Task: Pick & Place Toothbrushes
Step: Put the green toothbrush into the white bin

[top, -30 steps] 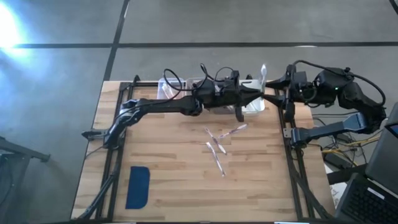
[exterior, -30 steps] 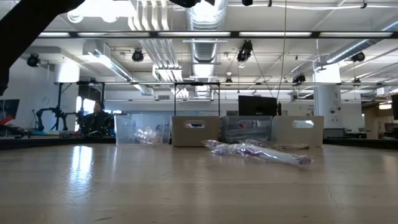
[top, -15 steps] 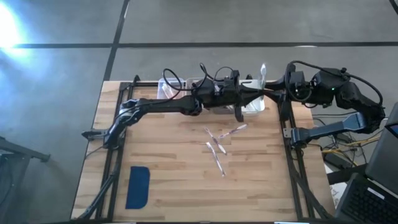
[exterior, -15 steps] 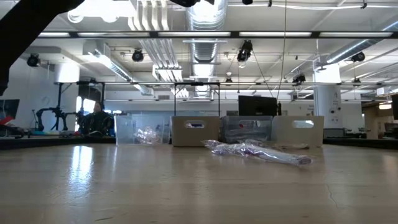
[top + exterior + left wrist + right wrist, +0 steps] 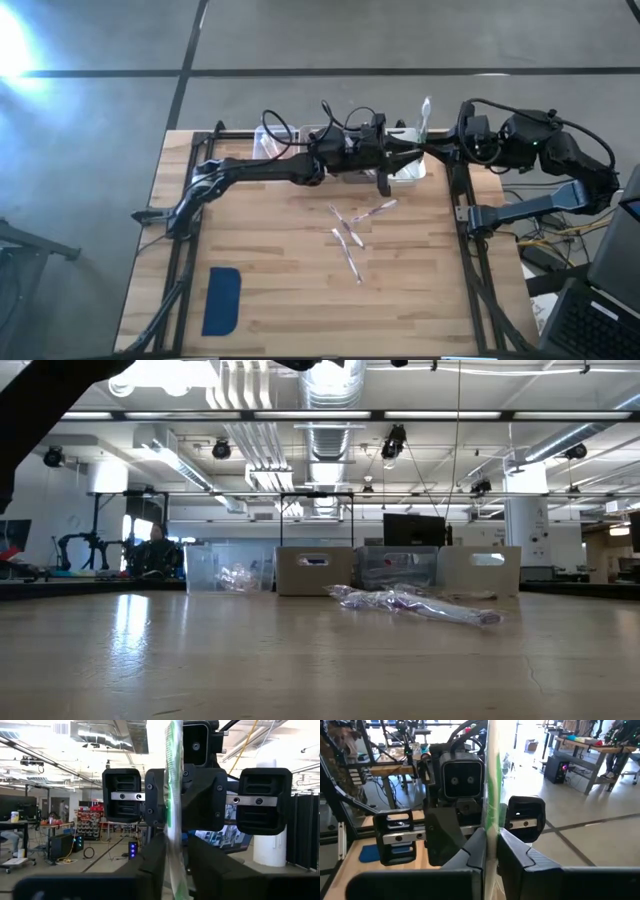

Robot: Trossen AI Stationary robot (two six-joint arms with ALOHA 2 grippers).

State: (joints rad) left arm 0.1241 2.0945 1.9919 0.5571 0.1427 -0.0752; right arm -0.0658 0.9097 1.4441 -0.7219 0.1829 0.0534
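Note:
One toothbrush (image 5: 424, 115), pale with green markings, stands upright in the air above the table's far right part, between my two grippers. My right gripper (image 5: 490, 851) comes from the table's right and is shut on it. My left gripper (image 5: 176, 866) comes from the left; its fingers stand slightly apart on either side of the same toothbrush (image 5: 174, 795). Several other toothbrushes (image 5: 350, 235) lie crossed flat on the table's middle, also seen in the low view (image 5: 415, 602). My right gripper pinches the toothbrush's lower shaft (image 5: 491, 827) between its two fingers. The fingers come about level from the table's right and lie across the shaft. The toothbrush stands upright, lifted clear of the table. My left gripper's fingers flank the toothbrush's lower shaft (image 5: 176, 845); I cannot tell whether they touch it.
Small bins (image 5: 275, 145) stand in a row along the far edge under the left arm, seen from the low view as boxes (image 5: 315, 570). A flat dark-blue pad (image 5: 222, 300) lies at the near left. Bare wood lies between the pad and the loose toothbrushes.
My right gripper has shut on the upright toothbrush, its fingers drawing together around the shaft. Both arms have stayed in place, and the toothbrush has stayed upright in the air.

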